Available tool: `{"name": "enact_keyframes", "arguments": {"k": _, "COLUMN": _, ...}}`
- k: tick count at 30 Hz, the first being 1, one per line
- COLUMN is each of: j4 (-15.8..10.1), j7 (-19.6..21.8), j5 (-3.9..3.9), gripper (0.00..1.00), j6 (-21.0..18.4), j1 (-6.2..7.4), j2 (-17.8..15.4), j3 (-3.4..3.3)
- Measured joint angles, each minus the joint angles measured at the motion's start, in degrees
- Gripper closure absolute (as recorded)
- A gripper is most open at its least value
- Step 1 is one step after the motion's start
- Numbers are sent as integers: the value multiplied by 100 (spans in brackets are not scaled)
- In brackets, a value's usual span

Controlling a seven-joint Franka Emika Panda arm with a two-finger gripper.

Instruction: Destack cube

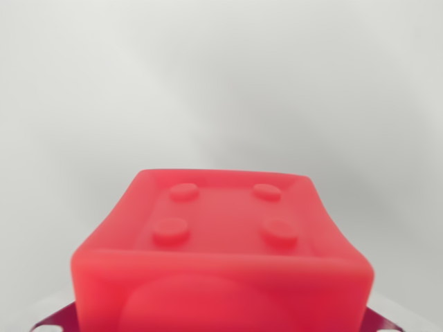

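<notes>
A bright red cube fills the lower half of the wrist view, very close and a little blurred. Its upper face is recessed and carries several round studs. The near face shows a soft rounded bulge low in the middle. Under the cube, a darker magenta piece pokes out at both bottom corners, also on the wrist view's right; I cannot tell what it is. The gripper's fingertips show at both bottom corners, but contact with the cube is hidden.
Behind and around the cube there is only a blurred white-grey surface with faint shadows. No other objects or edges can be made out.
</notes>
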Motion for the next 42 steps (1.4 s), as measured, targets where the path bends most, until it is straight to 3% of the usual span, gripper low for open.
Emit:
{"name": "enact_keyframes", "arguments": {"k": 21, "j4": 135, "j7": 0, "j5": -1, "gripper": 100, "j6": 687, "j1": 35, "j2": 806, "j3": -34}}
{"name": "enact_keyframes", "arguments": {"k": 42, "j4": 256, "j7": 0, "j5": -1, "gripper": 100, "j6": 1015, "j1": 52, "j2": 1248, "j3": -48}}
